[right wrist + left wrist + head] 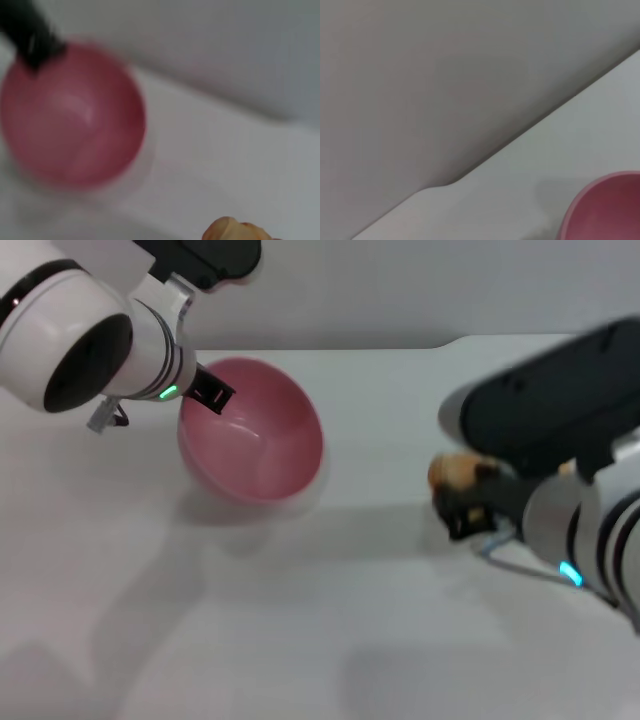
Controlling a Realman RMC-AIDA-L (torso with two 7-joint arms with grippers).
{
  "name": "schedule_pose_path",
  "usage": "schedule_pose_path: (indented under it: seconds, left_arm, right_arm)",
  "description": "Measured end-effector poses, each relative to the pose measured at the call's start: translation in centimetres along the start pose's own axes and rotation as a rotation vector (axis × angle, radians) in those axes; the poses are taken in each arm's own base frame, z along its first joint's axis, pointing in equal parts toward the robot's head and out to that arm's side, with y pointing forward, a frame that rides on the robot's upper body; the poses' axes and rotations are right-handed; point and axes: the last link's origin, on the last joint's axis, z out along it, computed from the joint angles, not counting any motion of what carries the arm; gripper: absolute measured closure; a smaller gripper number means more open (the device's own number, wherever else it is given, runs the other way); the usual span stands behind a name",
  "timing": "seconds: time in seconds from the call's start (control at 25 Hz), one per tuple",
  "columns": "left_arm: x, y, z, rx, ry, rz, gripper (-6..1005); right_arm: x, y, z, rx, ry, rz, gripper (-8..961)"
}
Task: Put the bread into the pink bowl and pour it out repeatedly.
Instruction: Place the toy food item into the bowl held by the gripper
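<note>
Pink bowl (pixel 252 430), tilted near the bench's (pixel 300 620) far edge, is gripped at its rim by my left gripper (pixel 212 392); my right gripper (pixel 468 502) holds the bread (pixel 452 470). No writing shows.

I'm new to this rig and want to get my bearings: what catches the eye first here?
The pink bowl stands out most: held tilted above the white table, empty, its mouth facing the robot's right, with the left gripper clamped on its rim. Next, on the robot's right, the right gripper holds the bread, clear of the bowl and not yet in it.
</note>
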Motion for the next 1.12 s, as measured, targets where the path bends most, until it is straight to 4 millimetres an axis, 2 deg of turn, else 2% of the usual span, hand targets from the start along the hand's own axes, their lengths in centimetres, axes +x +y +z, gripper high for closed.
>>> schedule_pose_path:
  seconds: [0.16, 0.28, 0.48, 0.52, 0.72, 1.12]
  left_arm:
    - [0.0, 0.7, 0.0, -0.018, 0.007, 0.009, 952]
    - [0.2, 1.4, -0.2, -0.057, 0.022, 0.002, 952]
    - [0.4, 2.1, -0.2, -0.083, 0.036, 0.008, 952]
    - [0.7, 2.7, -0.5, -0.108, 0.057, 0.007, 952]
    - [1.1, 3.2, -0.8, -0.120, 0.078, 0.015, 952]
    - [1.5, 3.3, -1.0, -0.123, 0.089, 0.020, 952]
  right_arm:
    - [-2.2, -0.3, -0.8, 0.032, -0.100, -0.041, 574]
    - [-4.7, 0.8, -1.1, -0.009, -0.217, -0.080, 602]
    - [-6.4, 1.7, -1.0, -0.067, -0.334, -0.100, 626]
    - [-6.6, 1.9, -0.8, -0.079, -0.352, -0.102, 631]
    - [-6.7, 3.4, -0.1, -0.171, -0.394, -0.089, 657]
    - [-6.1, 4.4, 0.4, -0.231, -0.372, -0.062, 747]
